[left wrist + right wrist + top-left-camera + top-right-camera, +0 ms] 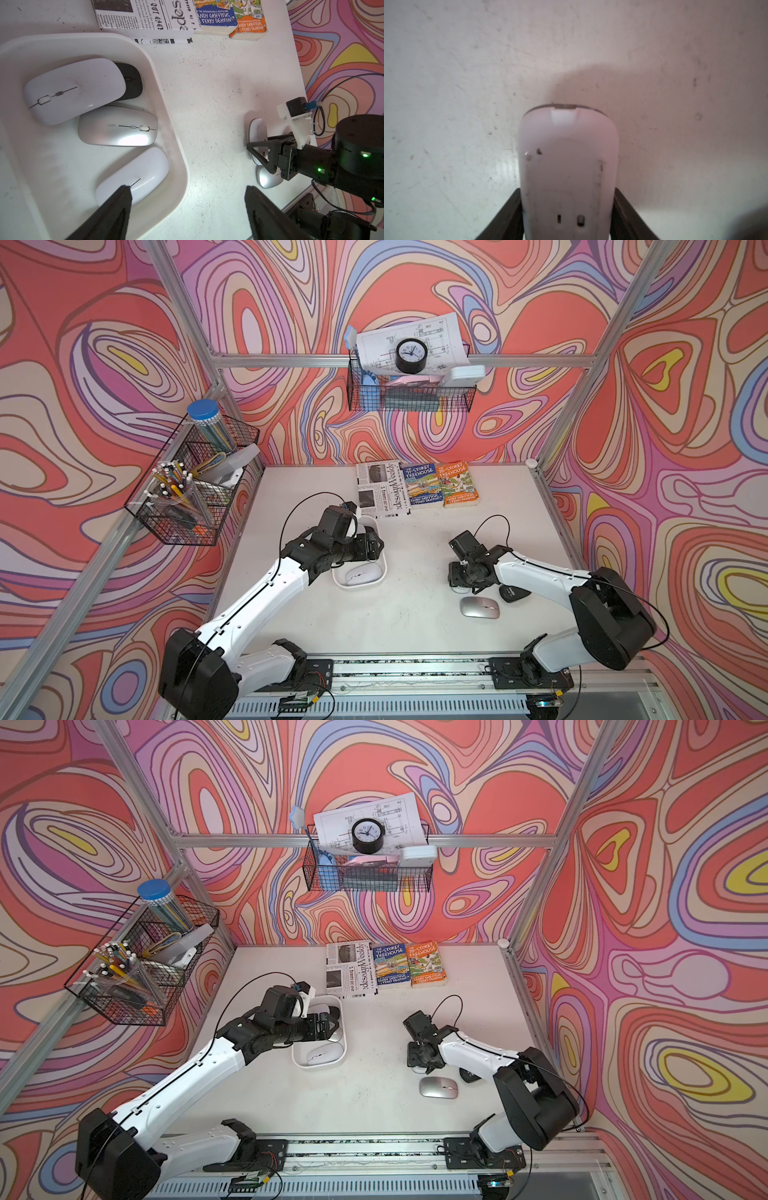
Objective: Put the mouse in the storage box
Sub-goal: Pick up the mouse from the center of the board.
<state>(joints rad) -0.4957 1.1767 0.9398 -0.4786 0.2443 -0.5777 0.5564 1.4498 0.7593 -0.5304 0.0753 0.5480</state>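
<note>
while the left hand (pixel 187 188) gapes, the right hand (pixel 566 191) pinches a white mouse (pixel 568 155).

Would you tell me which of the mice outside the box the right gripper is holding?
The white mouse, clamped in the right gripper; the silver mouse and the black mouse lie free on the table beside it.
</note>
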